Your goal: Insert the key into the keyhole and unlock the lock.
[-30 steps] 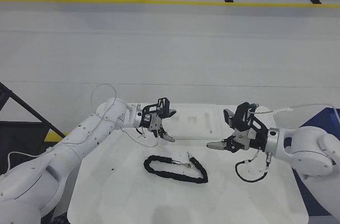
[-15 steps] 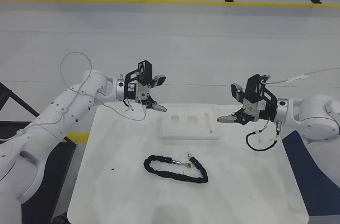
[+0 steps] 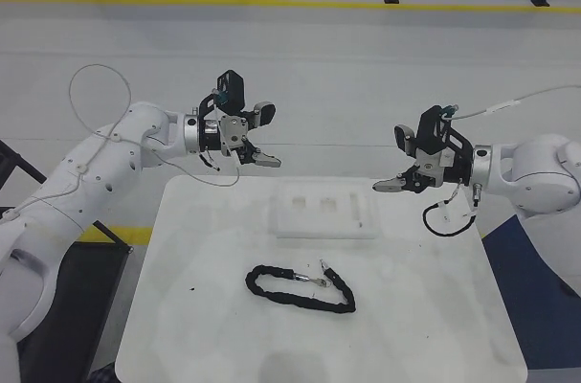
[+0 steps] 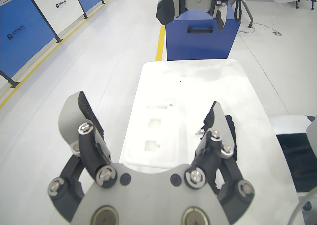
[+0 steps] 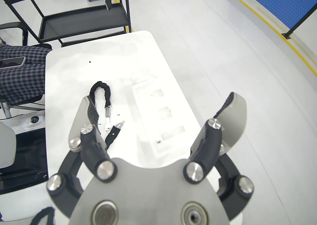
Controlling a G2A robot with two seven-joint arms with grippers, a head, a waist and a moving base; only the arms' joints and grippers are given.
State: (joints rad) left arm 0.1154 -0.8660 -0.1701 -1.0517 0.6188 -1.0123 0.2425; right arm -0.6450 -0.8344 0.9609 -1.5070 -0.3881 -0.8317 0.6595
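Note:
A black fabric-covered chain lock (image 3: 300,289) lies on the white table (image 3: 194,326), near its middle. Its metal lock end (image 5: 108,112) and a small silver key (image 5: 108,125) rest between the chain's two ends. My left gripper (image 3: 268,136) hangs open and empty above the table's far left corner, well clear of the chain. My right gripper (image 3: 393,161) hangs open and empty above the far right corner. In the left wrist view the open left gripper (image 4: 148,112) looks down the table, and the chain (image 4: 231,126) shows past one finger. The open right gripper (image 5: 159,104) frames the table.
A white foam tray (image 3: 325,215) with three recesses lies at the table's far middle, between the grippers. A black shelf cart (image 5: 81,22) stands off the left side. A blue box (image 4: 200,37) stands off the right side.
Both arms have lifted and drawn back from near the foam tray to the table's far corners. Both grippers stayed open and empty. The chain and key have not moved.

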